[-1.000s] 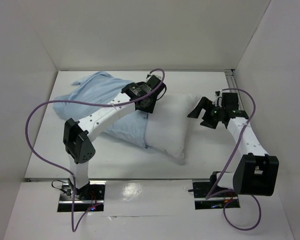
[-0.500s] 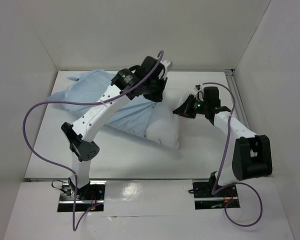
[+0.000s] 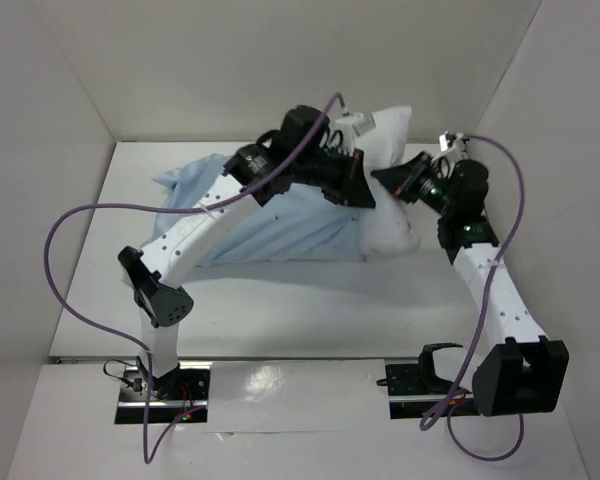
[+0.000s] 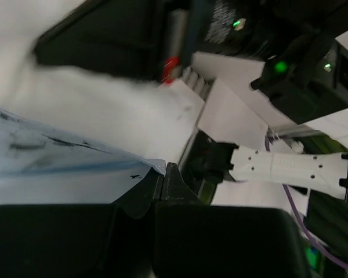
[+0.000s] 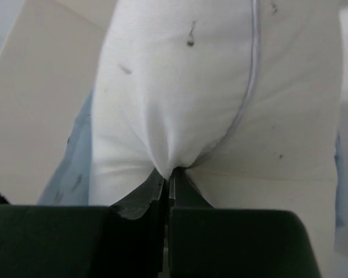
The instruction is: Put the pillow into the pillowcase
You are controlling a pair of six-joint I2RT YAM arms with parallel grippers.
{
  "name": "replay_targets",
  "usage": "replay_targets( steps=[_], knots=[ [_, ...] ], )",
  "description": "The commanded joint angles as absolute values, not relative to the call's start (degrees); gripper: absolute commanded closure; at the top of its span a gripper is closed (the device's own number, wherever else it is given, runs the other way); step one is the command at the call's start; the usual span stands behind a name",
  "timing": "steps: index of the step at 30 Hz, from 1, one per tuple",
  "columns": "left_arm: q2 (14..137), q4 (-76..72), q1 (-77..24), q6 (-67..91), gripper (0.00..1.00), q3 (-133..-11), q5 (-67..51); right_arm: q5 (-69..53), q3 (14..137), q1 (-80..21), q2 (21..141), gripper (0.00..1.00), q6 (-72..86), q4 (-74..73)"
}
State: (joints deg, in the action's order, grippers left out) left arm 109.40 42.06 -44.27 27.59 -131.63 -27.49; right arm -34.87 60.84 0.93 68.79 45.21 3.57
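The pillowcase (image 3: 250,225) lies creased on the tabletop (image 3: 280,300), spread out to the left of the pillow's bare end. It bulges as though much of the pillow is already inside. At the mouth of the case, right against the pillow, the left gripper (image 4: 164,172) is pinched narrow on the blue hem. Its wrist view shows the thin edge caught between the closed fingers, with white pillow just beyond.

The pillow (image 3: 392,225) pokes out of the case to the right, one corner reared up off the tabletop toward the back wall. The right gripper (image 5: 169,174) sits at that bare end, clamped on a small fold of the white cover beside the seam, and the cloth gathers into the pinch.

The pillow looks light but bulky and very soft. A pinch takes only the cover while the filling gives, so a push is likely to fold it rather than drive it in. The seam or a corner, where the cloth is doubled, seems the firmest hold.

The case has no stiffness at all — its mouth will sag shut unless the hem is held up and stretched away from the pillow. That thin hem could slide out of the fingers if dragged hard over the plump end.
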Motion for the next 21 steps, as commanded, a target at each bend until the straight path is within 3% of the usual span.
replay_targets(
  steps=[1,6,9,10,14,16,17,19,21],
  knots=[
    [110.7,34.4,-49.9,31.8,1.0,-125.6,-36.0,-33.0,46.4,-7.5,69.9,1.0,50.7,7.6],
    [112.0,30.8,-52.7,33.5,1.0,-118.2,-38.8,-30.4,33.0,-10.5,68.7,1.0,55.1,12.2],
    [111.3,34.1,-52.7,32.6,0.96,-116.7,-36.3,-29.7,32.4,-10.0,67.0,1.0,53.3,10.3],
    [111.3,35.8,-52.7,31.0,0.85,-117.8,-35.3,-29.7,33.3,-10.0,66.4,1.0,52.6,9.3],
    [110.5,44.6,-50.0,26.8,0.2,-126.0,-30.2,-29.2,34.0,-10.0,65.8,1.0,50.5,7.0],
    [108.5,46.1,-48.2,26.2,0.08,-126.6,-26.4,-30.5,33.4,-10.0,65.3,1.0,50.0,7.0],
    [107.8,46.7,-47.4,25.4,0.07,-126.6,-25.4,-30.5,32.4,-10.0,64.7,1.0,50.0,7.0],
    [107.1,46.7,-44.0,25.4,0.12,-125.3,-22.8,-30.5,31.1,-11.1,64.0,1.0,49.5,7.0],
    [106.4,48.3,-41.1,26.4,0.23,-124.5,-20.1,-29.8,30.6,-11.1,63.3,1.0,48.3,6.3]
  ],
)
